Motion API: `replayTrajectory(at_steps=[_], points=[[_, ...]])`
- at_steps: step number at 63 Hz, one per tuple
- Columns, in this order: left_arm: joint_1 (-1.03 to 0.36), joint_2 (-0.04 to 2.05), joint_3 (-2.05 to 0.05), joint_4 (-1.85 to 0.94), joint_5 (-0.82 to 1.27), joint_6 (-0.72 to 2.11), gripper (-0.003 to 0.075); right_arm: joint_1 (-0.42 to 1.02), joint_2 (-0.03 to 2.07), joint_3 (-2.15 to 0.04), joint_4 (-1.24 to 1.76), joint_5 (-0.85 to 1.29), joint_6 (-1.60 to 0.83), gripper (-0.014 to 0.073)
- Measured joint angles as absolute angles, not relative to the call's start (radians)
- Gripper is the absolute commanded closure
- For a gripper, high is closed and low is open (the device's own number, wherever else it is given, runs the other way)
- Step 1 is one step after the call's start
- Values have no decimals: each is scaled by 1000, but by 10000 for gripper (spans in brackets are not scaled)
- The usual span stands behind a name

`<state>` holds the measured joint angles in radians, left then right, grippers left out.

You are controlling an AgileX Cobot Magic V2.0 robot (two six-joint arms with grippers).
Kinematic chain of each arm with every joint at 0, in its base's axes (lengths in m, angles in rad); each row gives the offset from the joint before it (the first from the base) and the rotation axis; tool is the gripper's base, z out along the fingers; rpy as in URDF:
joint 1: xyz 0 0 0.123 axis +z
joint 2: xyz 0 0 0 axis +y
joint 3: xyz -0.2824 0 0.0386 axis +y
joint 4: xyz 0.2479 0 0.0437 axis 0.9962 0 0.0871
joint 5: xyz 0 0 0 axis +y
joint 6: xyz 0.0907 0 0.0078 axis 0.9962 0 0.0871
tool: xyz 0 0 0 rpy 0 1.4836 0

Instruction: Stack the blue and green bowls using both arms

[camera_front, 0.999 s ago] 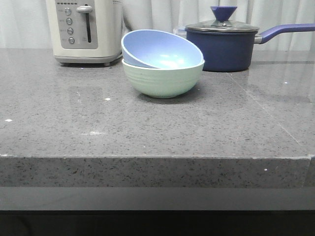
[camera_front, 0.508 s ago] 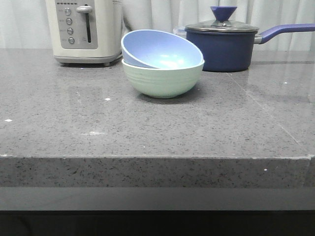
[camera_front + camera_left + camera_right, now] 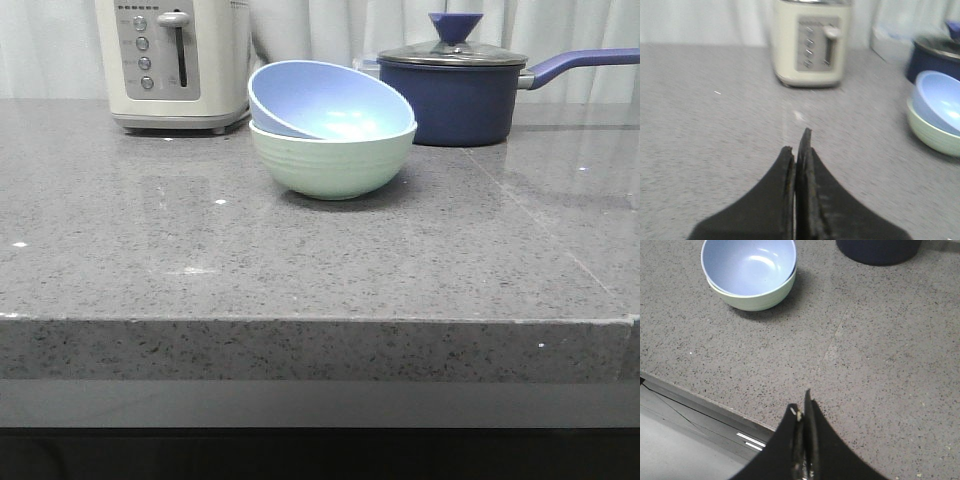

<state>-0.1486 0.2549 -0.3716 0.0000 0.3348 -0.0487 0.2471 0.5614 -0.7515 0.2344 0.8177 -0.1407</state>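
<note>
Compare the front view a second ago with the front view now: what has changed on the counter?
Nothing visibly changed. The blue bowl still sits tilted inside the green bowl, with the toaster and saucepan behind them as before. No arm appears in the front view at either moment.

Front low, level; wrists higher; all share blue bowl [image 3: 330, 100].

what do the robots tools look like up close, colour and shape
Only the fingertips show, one pair in each wrist view. The left tool is matte black: two flat fingers, broad at the base, tapering to thin pointed tips, with slightly rough, worn inner edges. The right tool has the same black, curved, tapering shape, with a small pale fleck near one tip. No cables, markings or arm links are visible.
</note>
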Motion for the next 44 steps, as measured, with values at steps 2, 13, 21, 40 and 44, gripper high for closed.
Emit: replayTrajectory(at_steps=[2,13,21,40,44], points=[[-131,225,-328,0,296,-49,740,247,561,-752,234,818,-141,657],[-77,70,-98,-5,96,-49,740,247,561,-752,234,818,-141,657],[-42,18,-4,-20,24,-47,740,247,561,-752,234,818,-141,657],[0,-6,5,-98,6,-47,740,247,561,-752,234,818,-140,657],[-2,-6,5,-99,6,-47,740,247,561,-752,234,818,-140,657]])
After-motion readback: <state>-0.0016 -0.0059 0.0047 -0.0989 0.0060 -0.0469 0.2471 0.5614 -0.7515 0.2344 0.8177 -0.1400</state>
